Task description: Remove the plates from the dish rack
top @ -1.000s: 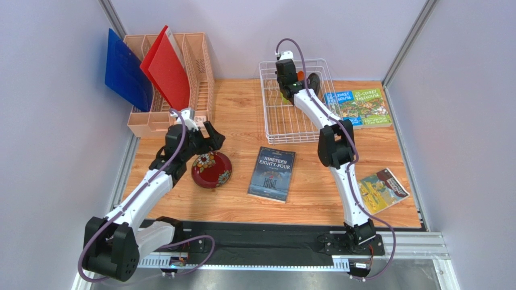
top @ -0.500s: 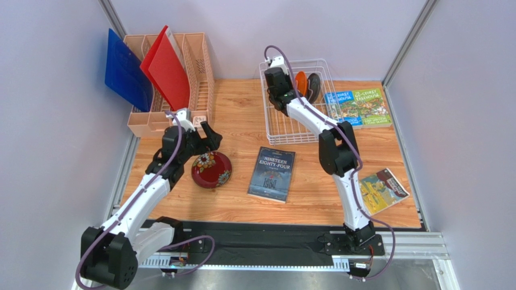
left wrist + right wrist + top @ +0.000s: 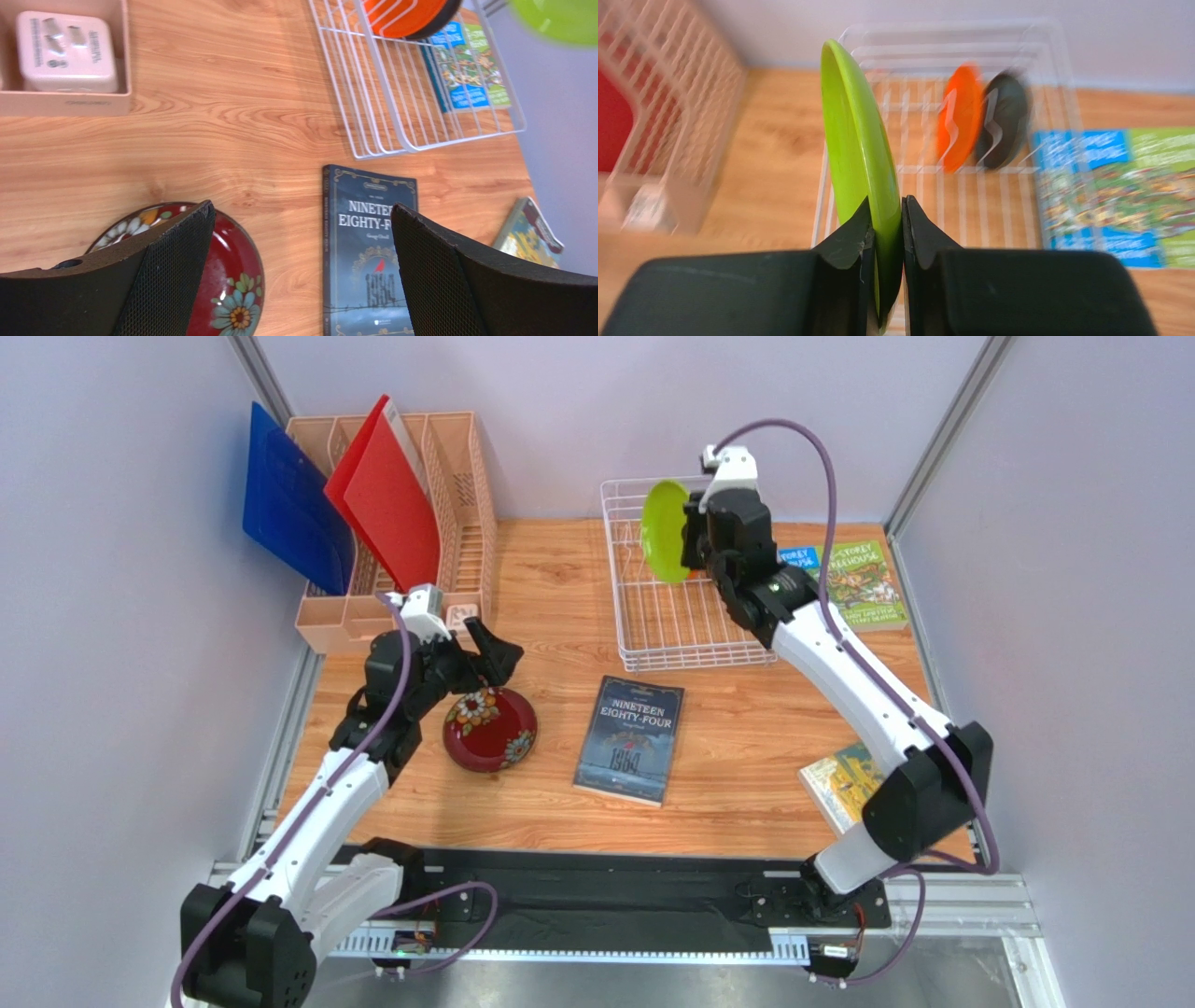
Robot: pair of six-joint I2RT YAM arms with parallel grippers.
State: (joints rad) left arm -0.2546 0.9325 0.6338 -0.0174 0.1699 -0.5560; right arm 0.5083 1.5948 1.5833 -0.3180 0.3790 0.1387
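One lime plate [image 3: 857, 140] clamped in right claw [image 3: 887, 210] above dish rack [image 3: 673, 623], left claw [image 3: 302, 208] spread wide near red plate [image 3: 235, 280]

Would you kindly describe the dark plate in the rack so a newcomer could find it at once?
Find the white wire dish rack at the far side of the table. Two plates stand on edge inside it; the dark grey plate is the one nearer the blue-and-green book. Its neighbour, the orange plate, is bright, while this one is almost black.
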